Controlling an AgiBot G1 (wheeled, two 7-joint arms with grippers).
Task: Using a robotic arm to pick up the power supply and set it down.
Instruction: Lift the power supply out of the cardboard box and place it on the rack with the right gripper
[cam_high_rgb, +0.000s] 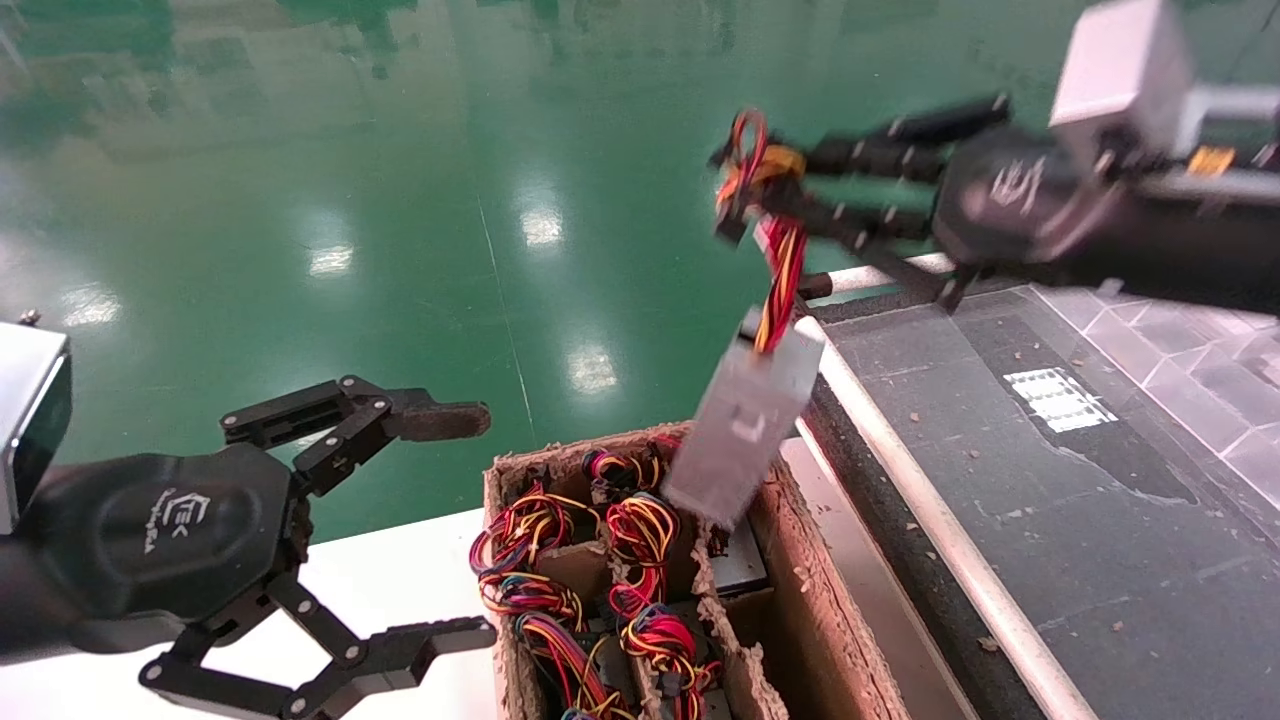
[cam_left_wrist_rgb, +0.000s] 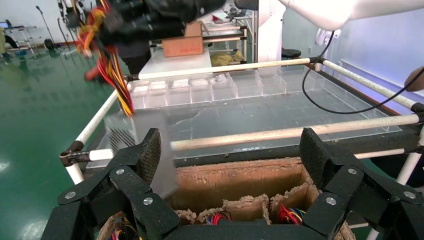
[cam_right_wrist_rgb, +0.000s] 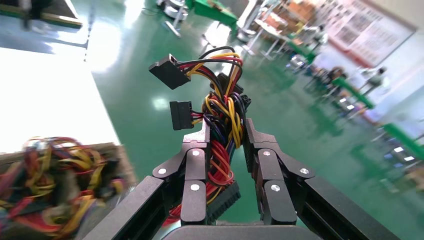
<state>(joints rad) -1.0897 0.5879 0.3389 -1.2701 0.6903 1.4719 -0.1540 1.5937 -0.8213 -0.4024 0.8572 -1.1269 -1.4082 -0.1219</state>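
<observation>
The power supply (cam_high_rgb: 745, 430), a small grey metal box, hangs tilted in the air just above the far corner of the cardboard box (cam_high_rgb: 800, 570). Its bundle of red, yellow and black wires (cam_high_rgb: 780, 280) runs up into my right gripper (cam_high_rgb: 745, 190), which is shut on the wires high at the right. The right wrist view shows that gripper (cam_right_wrist_rgb: 226, 132) pinching the wires (cam_right_wrist_rgb: 220, 110), with black connectors sticking out beyond. My left gripper (cam_high_rgb: 475, 528) stands open at the lower left, holding nothing. In its wrist view (cam_left_wrist_rgb: 231, 150) the grey box (cam_left_wrist_rgb: 135, 127) hangs blurred beside one finger.
The cardboard box has ragged dividers and holds several more coiled wire bundles (cam_high_rgb: 640, 530). It stands on a white table (cam_high_rgb: 400, 560). A dark conveyor surface (cam_high_rgb: 1050, 500) with a white rail (cam_high_rgb: 920, 500) lies just right of it. Green floor (cam_high_rgb: 400, 200) lies beyond.
</observation>
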